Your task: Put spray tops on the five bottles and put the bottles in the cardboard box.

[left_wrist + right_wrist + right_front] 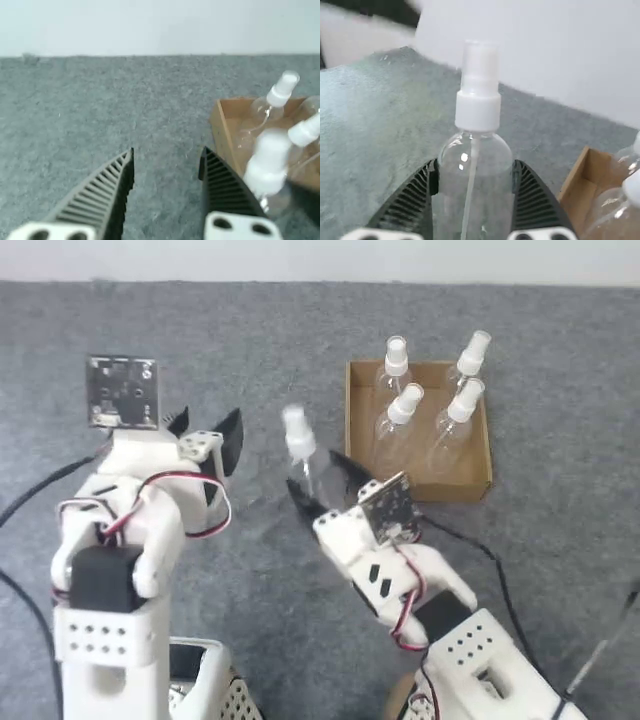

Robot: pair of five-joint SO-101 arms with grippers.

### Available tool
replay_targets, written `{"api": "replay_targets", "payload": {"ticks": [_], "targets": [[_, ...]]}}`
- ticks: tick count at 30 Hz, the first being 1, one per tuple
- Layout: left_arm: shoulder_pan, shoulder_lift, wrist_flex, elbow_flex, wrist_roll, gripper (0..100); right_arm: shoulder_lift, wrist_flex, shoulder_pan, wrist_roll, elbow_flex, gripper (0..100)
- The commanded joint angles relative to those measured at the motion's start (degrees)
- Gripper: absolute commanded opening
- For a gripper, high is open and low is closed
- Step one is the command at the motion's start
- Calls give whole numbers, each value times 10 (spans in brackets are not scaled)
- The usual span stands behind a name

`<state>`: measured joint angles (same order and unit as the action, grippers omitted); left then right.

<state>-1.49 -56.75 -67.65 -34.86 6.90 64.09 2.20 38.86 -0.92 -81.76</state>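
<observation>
The right gripper [475, 177] is clamped on the fifth bottle [298, 445], which is capped, upright and near the table's middle, just beside the cardboard box [440, 488]. Lift it over the near wall and lower it upright, clear of the four bottles [400, 420] inside. Free room seems to lie along that wall. The left gripper [167, 152] gapes empty.

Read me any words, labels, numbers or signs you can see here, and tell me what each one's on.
None can be read. The clear bottle in the right gripper is unlabelled, as are the four bottles in the cardboard box. The camera board on the left arm shows only specks, too small to read.
</observation>
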Motion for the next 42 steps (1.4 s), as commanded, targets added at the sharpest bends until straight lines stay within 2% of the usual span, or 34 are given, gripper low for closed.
{"api": "replay_targets", "payload": {"ticks": [1,4,7,10,14,17,22,26,30,42], "targets": [[-1,-71,45,-80,-3,199,-1,65,-29,-7,115,6],[25,-153,108,-204,-4,199,-1,111,-36,-7,174,6],[69,-238,136,-306,-5,200,-9,150,-36,-7,229,6],[103,-316,136,-357,-5,217,-53,184,-35,-8,283,6],[136,-389,108,-385,-32,304,-140,195,-33,-10,340,6],[168,-422,91,-400,-39,314,-192,195,-32,-10,379,6],[165,-416,134,-432,-42,313,-219,216,-8,-7,407,6],[133,-382,164,-433,-41,313,-208,305,15,-7,444,6],[131,-346,185,-433,-40,313,-179,360,25,-7,459,6],[132,-336,189,-433,-41,313,-112,424,23,-7,458,6]]}}
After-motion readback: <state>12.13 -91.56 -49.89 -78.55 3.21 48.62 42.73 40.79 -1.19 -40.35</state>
